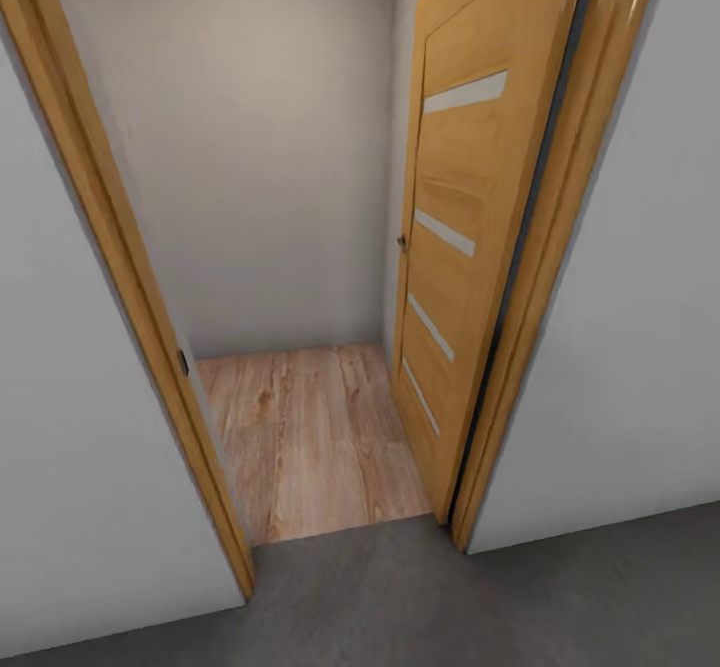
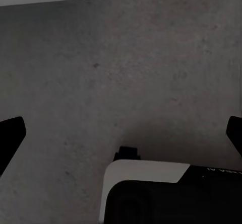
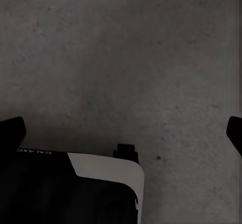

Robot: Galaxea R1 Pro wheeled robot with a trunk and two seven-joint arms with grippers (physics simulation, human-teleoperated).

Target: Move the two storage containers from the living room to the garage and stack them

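Both claws (image 2: 121,133) (image 3: 121,133) spread wide over concrete floor (image 1: 400,597) — ahead, open door (image 1: 470,237), wood planks (image 1: 310,437) beyond.

The door (image 1: 470,237) is orange-brown wood with a smooth, faintly satin grain, inset with frosted pale stripes (image 1: 465,93). Its frame (image 1: 560,247) is the same wood, glossier along the rounded edge. The walls (image 1: 620,327) look like matt, plain pale grey paint. Beyond the threshold lie light wood planks (image 1: 310,437) with visible knots and grain. The concrete floor (image 1: 450,607) is dark grey, rough, speckled and matt.
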